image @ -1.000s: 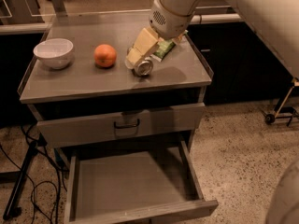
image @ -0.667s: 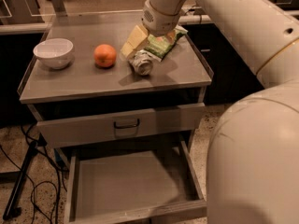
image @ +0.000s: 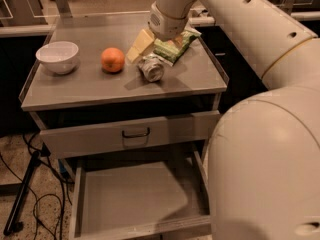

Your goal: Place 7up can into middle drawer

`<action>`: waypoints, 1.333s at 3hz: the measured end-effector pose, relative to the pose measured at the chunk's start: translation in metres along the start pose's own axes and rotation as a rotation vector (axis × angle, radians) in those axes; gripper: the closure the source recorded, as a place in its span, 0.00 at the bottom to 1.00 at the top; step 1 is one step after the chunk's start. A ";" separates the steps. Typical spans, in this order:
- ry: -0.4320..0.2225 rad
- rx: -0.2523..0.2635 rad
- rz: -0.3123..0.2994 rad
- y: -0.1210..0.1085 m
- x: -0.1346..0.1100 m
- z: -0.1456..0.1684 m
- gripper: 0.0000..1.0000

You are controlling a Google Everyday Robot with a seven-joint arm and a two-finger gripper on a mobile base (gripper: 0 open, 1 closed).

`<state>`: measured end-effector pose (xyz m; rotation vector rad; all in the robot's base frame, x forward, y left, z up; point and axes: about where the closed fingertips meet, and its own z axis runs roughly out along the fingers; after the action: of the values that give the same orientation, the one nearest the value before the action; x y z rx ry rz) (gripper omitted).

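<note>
7up can [image: 151, 67] lies on its side, cabinet top [image: 75, 89], right of centre, toward the front edge. Probably light, slick, dents easily; grab across body. Gripper [image: 142, 47] touching or just behind it; can't tell how far open.

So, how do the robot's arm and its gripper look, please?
The arm is off-white, made of thick rounded segments with small dark holes and a thin yellowish ring at one joint. The gripper, by the can on the cabinet top, is pale yellow.

Single camera, high, close, facing down onto cabinet [image: 90, 86]; jaws over its top.
</note>
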<state>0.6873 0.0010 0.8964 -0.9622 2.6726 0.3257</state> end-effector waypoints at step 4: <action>0.047 -0.026 -0.007 -0.007 -0.022 0.048 0.26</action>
<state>0.7170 0.0226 0.8574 -0.9991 2.7131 0.3413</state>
